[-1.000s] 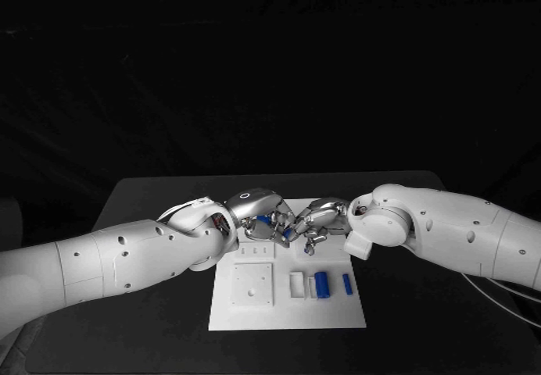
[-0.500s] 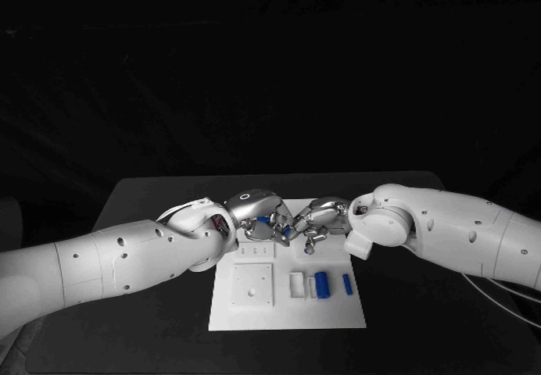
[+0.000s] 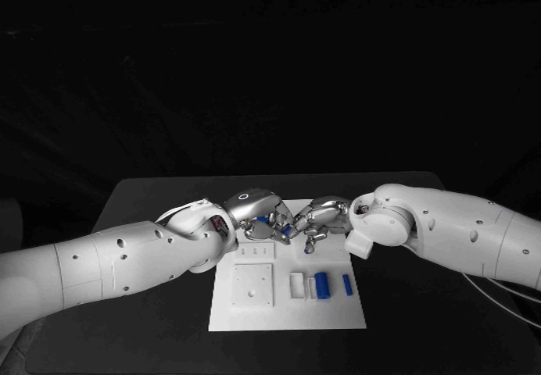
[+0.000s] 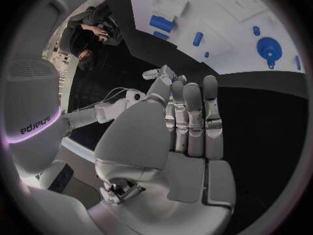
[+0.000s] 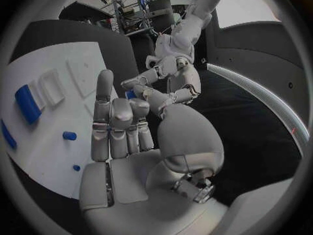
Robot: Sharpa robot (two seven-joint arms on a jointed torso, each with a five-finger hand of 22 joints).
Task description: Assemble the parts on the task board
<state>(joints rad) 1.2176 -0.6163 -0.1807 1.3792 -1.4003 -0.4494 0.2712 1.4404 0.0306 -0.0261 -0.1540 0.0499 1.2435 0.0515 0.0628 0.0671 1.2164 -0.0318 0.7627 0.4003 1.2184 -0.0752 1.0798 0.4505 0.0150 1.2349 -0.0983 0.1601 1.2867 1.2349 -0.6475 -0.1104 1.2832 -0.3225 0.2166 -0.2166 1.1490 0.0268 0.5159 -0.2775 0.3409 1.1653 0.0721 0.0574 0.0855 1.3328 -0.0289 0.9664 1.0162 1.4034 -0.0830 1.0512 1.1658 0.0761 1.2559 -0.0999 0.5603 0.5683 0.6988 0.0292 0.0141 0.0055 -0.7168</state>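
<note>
Head view: the left robot hand (image 3: pixel 257 219) and the right robot hand (image 3: pixel 319 221) meet fingertip to fingertip above the far end of the task board (image 3: pixel 288 312), with a small blue part (image 3: pixel 268 221) caught between them. The left robot hand seems to grip it; whether the right also pinches it or only touches it, I cannot tell. It looks like a hand-over or a regrasp in the air. To do it well, the receiving fingers should close fully on the piece before the other lets go, and both wrists should stay quiet. The held part is too hidden to give its axis. On the board's near half a blue cylinder (image 3: pixel 321 283) lies flat, its long axis running from the robot toward the far edge, a thinner blue pin (image 3: pixel 347 284) just beside it, parallel. The board rests on the black surface (image 3: pixel 158 312).
</note>
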